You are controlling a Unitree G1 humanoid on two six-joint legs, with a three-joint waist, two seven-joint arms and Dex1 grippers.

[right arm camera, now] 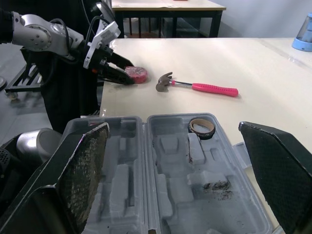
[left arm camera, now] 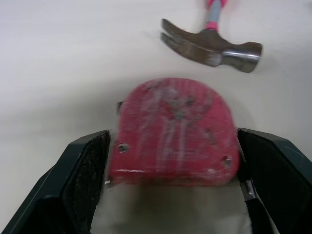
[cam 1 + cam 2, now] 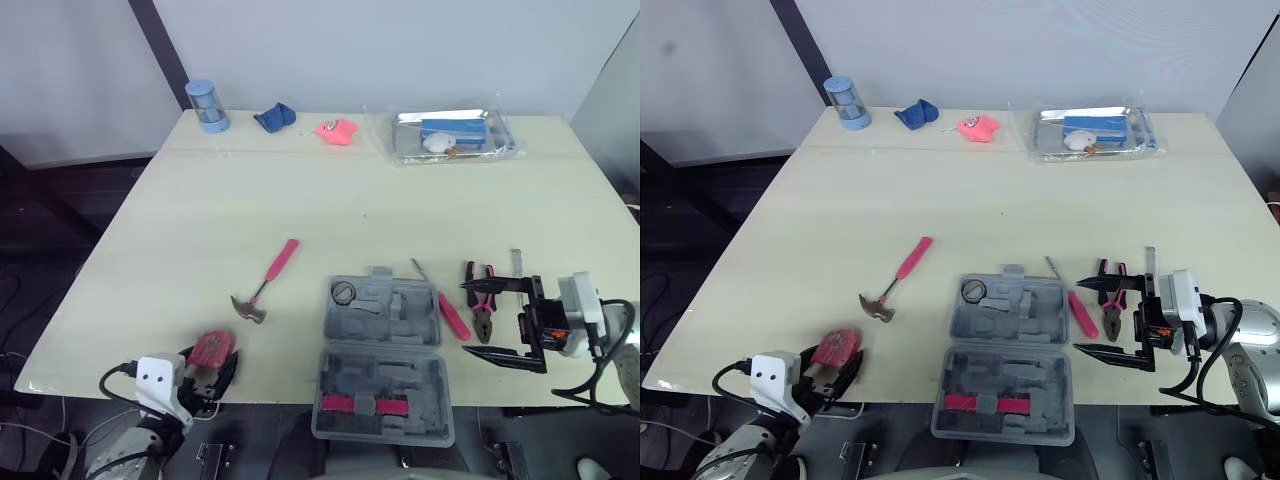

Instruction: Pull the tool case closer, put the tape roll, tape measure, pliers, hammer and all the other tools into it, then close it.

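Note:
The grey tool case (image 3: 385,370) lies open at the table's front edge, with the tape roll (image 3: 343,292) in its far left pocket. The pink-handled hammer (image 3: 265,285) lies to its left. At the front left corner my left gripper (image 2: 173,161) is shut on the red tape measure (image 2: 173,131), one finger against each side. Right of the case lie a pink-handled screwdriver (image 3: 450,310) and the pliers (image 3: 482,305). My right gripper (image 3: 475,320) stands wide open over the pliers, pointing at the case.
Along the far edge stand a blue cup (image 3: 208,105), a blue cloth (image 3: 275,117), a pink object (image 3: 337,131) and a clear tray (image 3: 450,135) with items. A thin metal tool (image 3: 517,262) lies beyond my right gripper.

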